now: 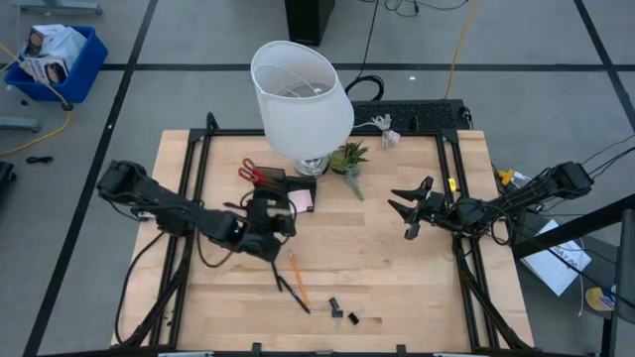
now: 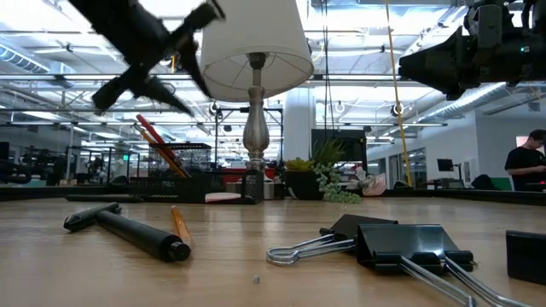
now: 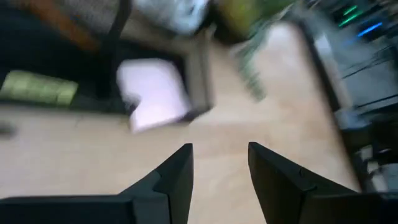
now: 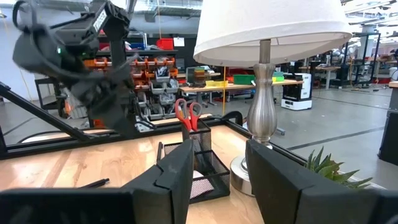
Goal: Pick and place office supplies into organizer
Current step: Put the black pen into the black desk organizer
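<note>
A pale wooden table [image 1: 397, 268] stands on a grey floor, with a large workshop hall showing beyond it in the low view. At the far middle of the table is a white-shaded lamp [image 1: 301, 94], and just right of its base a small green plant [image 1: 349, 159]. Left of the lamp base sits the black mesh organizer [image 1: 288, 185], with red-handled scissors [image 1: 252, 172] standing upright in its left part and a pink sticky-note pad [image 1: 302, 200] in its near right compartment. The left gripper [image 1: 274, 211] hangs above the table just near of the organizer, its fingers [image 3: 180, 171] parted with nothing between them; its wrist view looks down on the pink pad and a yellow-green piece [image 3: 38, 88] in the box. The right gripper [image 1: 406, 208] waits at the right side of the table, well apart from the organizer, fingers also spread and empty. Lying loose on the near part of the table are an orange pencil [image 1: 298, 277] beside a black pen [image 1: 290, 291], and to their right a few black clips [image 1: 343, 310].
</note>
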`<state>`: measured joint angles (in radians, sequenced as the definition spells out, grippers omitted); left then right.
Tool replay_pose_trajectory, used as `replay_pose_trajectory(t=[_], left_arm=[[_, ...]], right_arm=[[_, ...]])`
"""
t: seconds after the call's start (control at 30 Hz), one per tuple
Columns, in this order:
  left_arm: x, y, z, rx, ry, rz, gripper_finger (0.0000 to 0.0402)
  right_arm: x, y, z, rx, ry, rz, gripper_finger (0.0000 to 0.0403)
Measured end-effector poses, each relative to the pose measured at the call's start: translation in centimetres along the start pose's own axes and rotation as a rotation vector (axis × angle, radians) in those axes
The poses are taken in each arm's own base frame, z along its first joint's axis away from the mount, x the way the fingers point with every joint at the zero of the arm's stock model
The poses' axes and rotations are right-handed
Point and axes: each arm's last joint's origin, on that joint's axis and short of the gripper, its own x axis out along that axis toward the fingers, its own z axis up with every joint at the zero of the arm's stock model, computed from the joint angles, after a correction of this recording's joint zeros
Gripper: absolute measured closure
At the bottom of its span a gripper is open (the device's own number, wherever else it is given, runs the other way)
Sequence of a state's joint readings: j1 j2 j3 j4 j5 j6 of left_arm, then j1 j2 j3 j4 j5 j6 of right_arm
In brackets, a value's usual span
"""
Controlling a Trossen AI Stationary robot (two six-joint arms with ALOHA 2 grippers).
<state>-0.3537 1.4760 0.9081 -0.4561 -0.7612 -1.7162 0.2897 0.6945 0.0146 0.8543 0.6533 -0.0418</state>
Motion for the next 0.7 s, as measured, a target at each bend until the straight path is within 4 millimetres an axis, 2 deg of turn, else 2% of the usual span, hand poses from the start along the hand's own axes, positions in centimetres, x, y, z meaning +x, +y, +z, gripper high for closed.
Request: replay_pose_trajectory(t=[0.17,0.37,0.43,0.57,0.7], left_arm=[[0.3,0.7,-2.0,0.106,0.035,0.036,0.0245],[0.3,0.8,-5.3,0.140,0.003,-0.049,0.0245],[0.4,0.6,-6.8,0.108,0.043,-0.092,0.0245],[0.3,-0.6,-8.7,-0.076,0.095,-0.230,0.0245],[0.8,-1.8,-10.0,-0.088,0.086,-0.364,0.0245]], right_arm=[[0.0,0.0,0.0,-0.001,0.001,0.000,0.0261],[0.0,0.0,-0.1,-0.010,0.012,0.000,0.0261],[0.0,0.0,-0.1,-0.009,0.012,0.000,0.0261],[0.0,0.0,-0.1,-0.009,0.012,0.001,0.0261],[0.0,0.0,-0.2,-0.014,0.018,0.000,0.0261]])
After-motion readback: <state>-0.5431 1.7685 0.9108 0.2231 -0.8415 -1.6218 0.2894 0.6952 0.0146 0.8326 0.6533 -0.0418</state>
